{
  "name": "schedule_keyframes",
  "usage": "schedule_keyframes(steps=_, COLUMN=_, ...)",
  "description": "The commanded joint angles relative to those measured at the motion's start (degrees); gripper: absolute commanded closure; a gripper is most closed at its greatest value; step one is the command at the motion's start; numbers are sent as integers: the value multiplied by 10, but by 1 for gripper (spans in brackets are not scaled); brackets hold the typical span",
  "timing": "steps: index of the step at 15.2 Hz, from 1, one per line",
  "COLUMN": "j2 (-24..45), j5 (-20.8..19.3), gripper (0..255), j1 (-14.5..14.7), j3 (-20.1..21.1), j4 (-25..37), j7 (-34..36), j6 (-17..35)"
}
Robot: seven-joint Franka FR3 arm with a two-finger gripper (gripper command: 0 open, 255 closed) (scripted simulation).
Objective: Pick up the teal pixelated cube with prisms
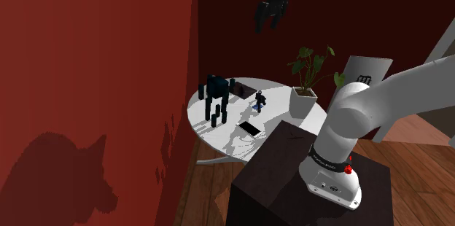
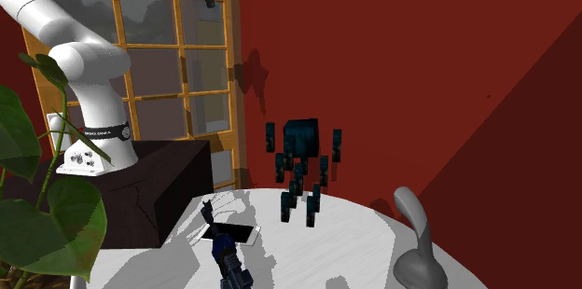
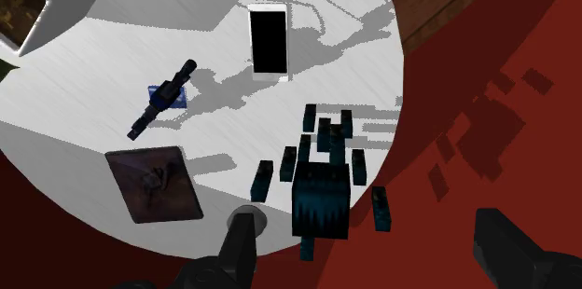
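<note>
Claw [image 1: 267,26] up high, right near the ceiling line, its two black fingers [image 3: 238,245] spread wide with nothing between them. It hangs well above the round white table [image 3: 93,82], pointing down at it.

Down there, far beneath the open fingers, sits the teal pixelated cube [image 3: 322,199]. It is dark and blocky, with small dark prisms standing around and under it. In the wrist view it lies between the two fingers' lines, closer to one finger than the other, and well apart from both. It stands at the table's edge, hard by the red wall [image 1: 87,79].

Beyond the cube from the claw's fingers lies a white smartphone [image 3: 268,40], black screen up. Off to the side of the phone stands a small dark figure with a blue piece at its base. Nearer the fingers on that side lies a dark square tile [image 3: 152,185], flat on the tabletop.

A grey curved piece [image 2: 415,240] stands upright near the table's rim. A potted plant in a white pot [image 1: 305,98] stands on the far side of the table, and the dark stand [image 1: 284,181] sits beside it.
</note>
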Motion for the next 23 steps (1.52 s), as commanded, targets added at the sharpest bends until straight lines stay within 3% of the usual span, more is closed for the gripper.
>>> schedule_keyframes(steps=1, j2=0, j5=0, gripper=0, j1=0, j3=0, j4=0, j7=0, j6=0)
schedule_keyframes(steps=12, j2=137, j5=0, gripper=0, j1=-5, j3=-39, j4=-77, j7=-10, j6=191)
schedule_keyframes(steps=23, j2=346, j5=28, gripper=0, j1=-2, j3=-75, j4=-68, j7=-38, j6=365)
